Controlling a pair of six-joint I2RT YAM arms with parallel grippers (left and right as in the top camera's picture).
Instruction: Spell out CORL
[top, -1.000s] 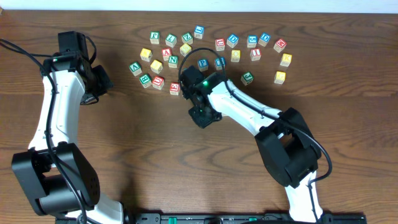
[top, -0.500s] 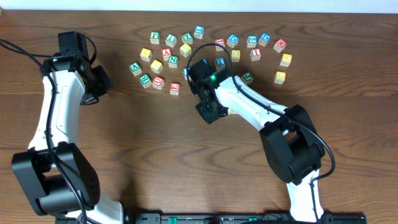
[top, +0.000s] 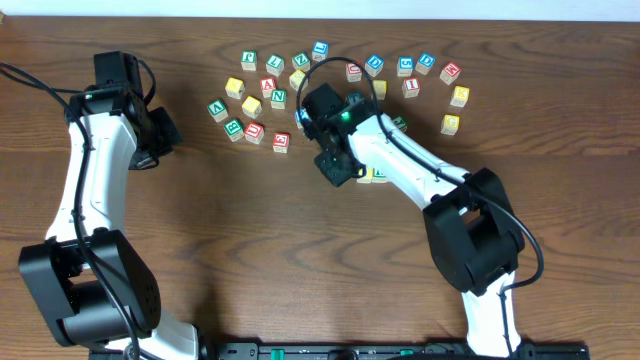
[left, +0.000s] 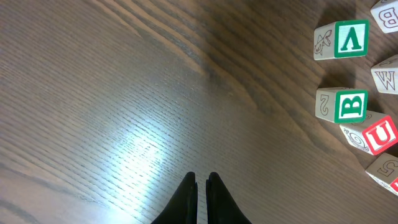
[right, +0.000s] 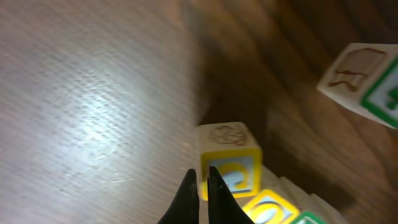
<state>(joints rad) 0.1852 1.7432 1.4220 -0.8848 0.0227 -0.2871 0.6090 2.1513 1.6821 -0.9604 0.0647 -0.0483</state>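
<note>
Both grippers had their fingers pressed together with nothing between them. In the right wrist view, the right gripper (right: 203, 182) hung low over the table (top: 250, 250). Its tips overlapped the lower left corner of a yellow-framed cube (right: 229, 163) bearing a curved yellow letter, though whether they touched it could not be told. A second yellow-framed cube (right: 271, 209) sat just beside the first at its four o'clock. Beyond that, a green-edged cube (right: 309, 218) showed only a corner at the frame's bottom edge. A blurred cube (right: 364, 78) with green print lay apart at two o'clock.

From overhead, this short row (top: 372, 175) lay at three o'clock of the right gripper, partly hidden under the arm, near the table's middle. The loose cubes (top: 262, 88) were scattered from ten to one o'clock of the row.

The left gripper (left: 202, 186) hovered over bare wood, well apart at nine o'clock. A green V cube (left: 349, 38), a green B cube (left: 350, 106) and a red U cube (left: 379, 135) stood at the three o'clock edge of its view.
</note>
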